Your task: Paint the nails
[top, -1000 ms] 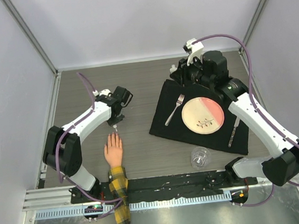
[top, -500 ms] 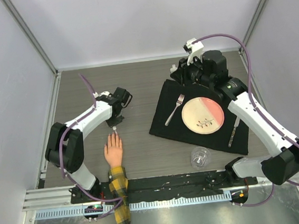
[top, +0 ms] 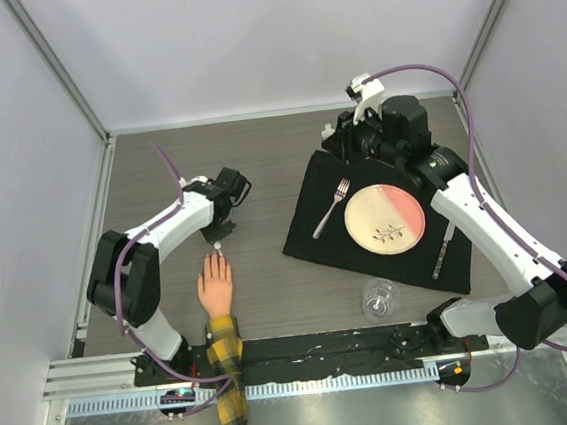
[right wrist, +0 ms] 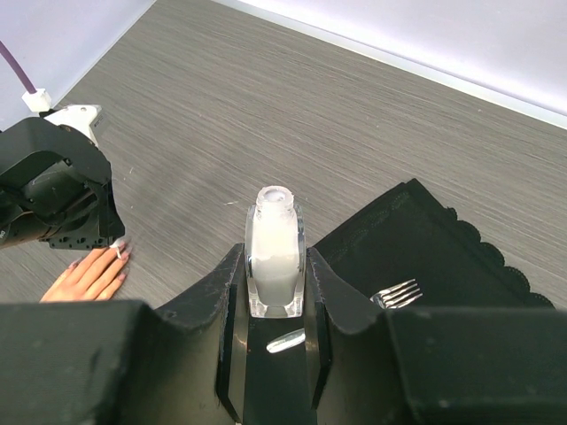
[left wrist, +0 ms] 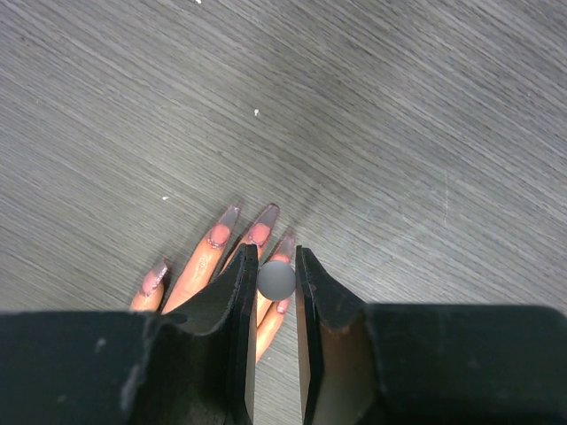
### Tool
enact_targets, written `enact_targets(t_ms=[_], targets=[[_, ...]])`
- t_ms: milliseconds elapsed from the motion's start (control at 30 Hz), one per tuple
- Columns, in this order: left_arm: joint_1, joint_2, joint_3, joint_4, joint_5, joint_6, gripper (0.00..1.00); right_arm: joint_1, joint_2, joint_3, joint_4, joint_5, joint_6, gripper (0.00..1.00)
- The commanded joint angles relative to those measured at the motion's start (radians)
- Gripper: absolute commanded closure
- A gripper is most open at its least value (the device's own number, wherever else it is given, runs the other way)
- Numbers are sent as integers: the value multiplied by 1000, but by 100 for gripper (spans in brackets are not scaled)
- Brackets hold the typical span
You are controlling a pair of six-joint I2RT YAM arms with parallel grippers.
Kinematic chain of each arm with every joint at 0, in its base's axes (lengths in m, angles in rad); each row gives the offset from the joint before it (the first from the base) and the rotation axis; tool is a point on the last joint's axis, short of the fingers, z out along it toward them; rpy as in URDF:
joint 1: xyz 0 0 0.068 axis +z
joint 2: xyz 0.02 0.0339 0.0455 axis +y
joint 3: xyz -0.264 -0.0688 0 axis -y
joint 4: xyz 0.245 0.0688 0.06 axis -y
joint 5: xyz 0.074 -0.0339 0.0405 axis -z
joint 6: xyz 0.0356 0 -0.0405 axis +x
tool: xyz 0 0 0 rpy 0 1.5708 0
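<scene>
We see left end effector (left wrist: 275, 266) pinched tight on round grey brush cap (left wrist: 276, 281). Nails (left wrist: 229, 216) just under it, on fake hand (top: 214, 285) at 7 o'clock on tabletop (top: 259, 165). Right end effector (right wrist: 275, 258) squeezes polish bottle (right wrist: 273, 237) at 1 o'clock. We think: go down slow, touch one nail, stroke softly, stay off skin.

Worktop (left wrist: 399, 133): grey wood-grain finish, matt, finely ribbed. Fake hand (top: 214, 284): smooth peach plastic. The nails (left wrist: 229, 217): glossy, translucent. Sleeve (top: 226, 359): woven plaid cloth. Left tool (left wrist: 275, 250) and right tool (right wrist: 275, 251): matt black plastic. Cap (left wrist: 275, 280) in the left tool: smooth, grey, matt. Bottle (right wrist: 275, 266): clear glossy glass. Mat (top: 409, 261): matt black cloth. Fork (top: 330, 209): bright metal. Plate (top: 363, 205): glossy.
</scene>
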Motion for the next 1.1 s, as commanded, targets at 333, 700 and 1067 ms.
enact_targets(t_ms=[333,700,1067], targets=[[10,21,17,-10,-18,-19,100,-9,0,26,51,-17,-3,100],[18,37,33,2,-13,-7,100,-9,10,30,56,-23,-1,100],[19,49,45,15,-7,7,100,-11,14,29,56,-24,-3,100]])
